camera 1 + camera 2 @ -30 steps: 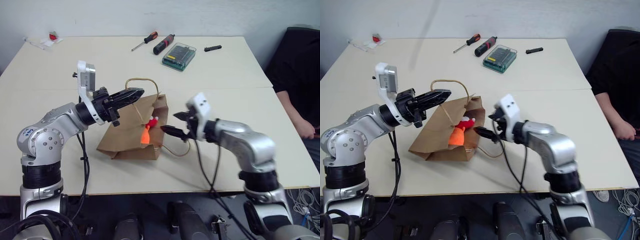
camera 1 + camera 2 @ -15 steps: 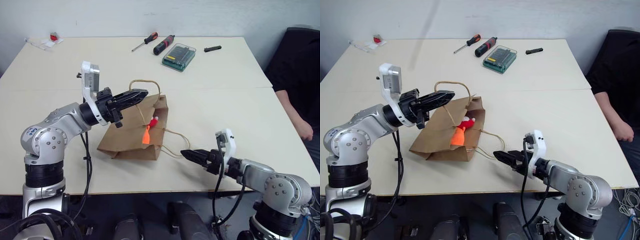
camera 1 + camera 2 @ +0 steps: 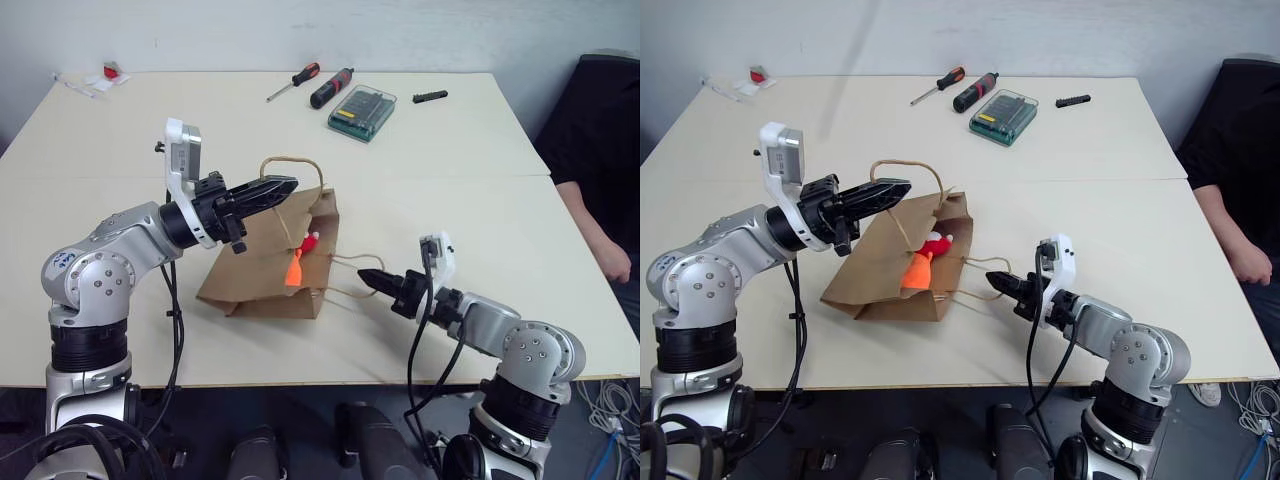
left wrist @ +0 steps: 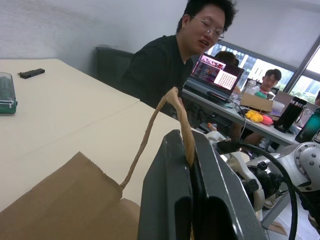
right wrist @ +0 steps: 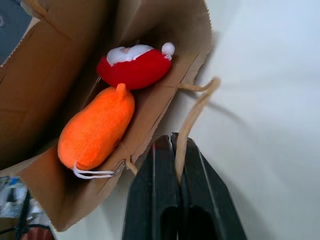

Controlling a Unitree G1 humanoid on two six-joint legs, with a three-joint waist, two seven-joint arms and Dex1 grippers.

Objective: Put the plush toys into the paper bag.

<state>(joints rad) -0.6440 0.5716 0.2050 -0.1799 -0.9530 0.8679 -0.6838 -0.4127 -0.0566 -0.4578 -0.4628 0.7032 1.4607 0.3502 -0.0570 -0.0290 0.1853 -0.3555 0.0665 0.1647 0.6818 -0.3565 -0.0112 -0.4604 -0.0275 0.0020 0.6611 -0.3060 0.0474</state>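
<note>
The right gripper (image 5: 176, 150) is pinched shut on the lower cord handle (image 5: 192, 117) of the paper bag (image 3: 880, 270); the left gripper (image 3: 262, 190) is clamped on the upper handle (image 4: 160, 115), lifting the bag's mouth; both pulls are best kept gentle and opposed so the creased mouth stays wide; inside the bag the orange plush toy (image 5: 97, 129) lies lengthwise, string end at the mouth, with the red and white plush toy (image 5: 134, 65) deeper in the bag.

1. The right gripper (image 3: 1002, 282), a second ago spread open at the paper bag (image 3: 880, 275) mouth, has dropped toward 5 o'clock.
2. Its fingers have now clamped onto the lower cord handle (image 5: 192, 117).
</note>
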